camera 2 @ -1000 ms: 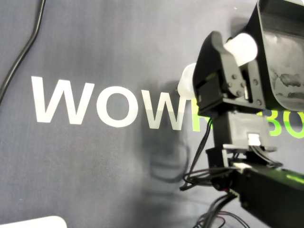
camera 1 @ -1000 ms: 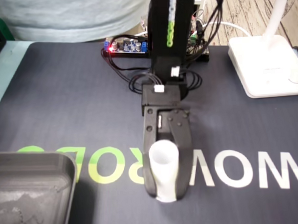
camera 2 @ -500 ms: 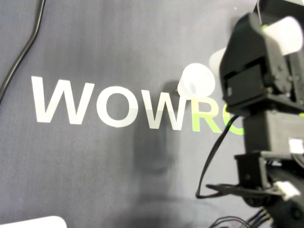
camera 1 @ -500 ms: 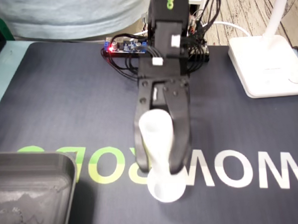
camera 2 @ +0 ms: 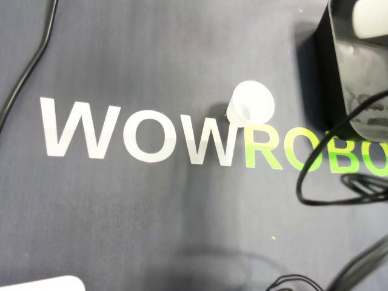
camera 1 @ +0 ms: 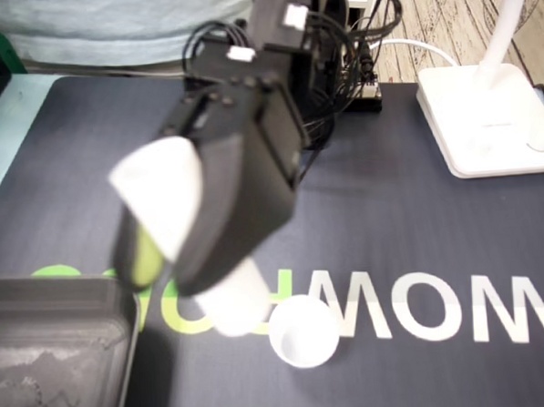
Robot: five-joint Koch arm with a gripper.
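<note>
In the fixed view my black gripper (camera 1: 170, 259) hangs raised above the mat, left of centre, blurred by motion. It is shut on a white plastic cup (camera 1: 160, 202), which is held tilted in the air just right of the grey tray (camera 1: 67, 301). A second white cup (camera 1: 303, 331) stands upright on the mat over the printed letters, apart from the gripper. The overhead view shows that standing cup (camera 2: 250, 104) alone on the mat. It also shows a white patch of the held cup (camera 2: 371, 13) over the tray (camera 2: 357, 66) at the top right edge.
A white lamp base (camera 1: 487, 119) sits at the right edge of the dark mat. A circuit board and cables (camera 1: 338, 63) lie behind the arm, and loose cables (camera 2: 330, 188) cross the overhead view at lower right. The tray fills the bottom-left corner of the fixed view.
The gripper has lifted one cup off the other and swung up and left toward the tray in the fixed view. The lower cup stays on the mat. The arm has left most of the overhead view.
</note>
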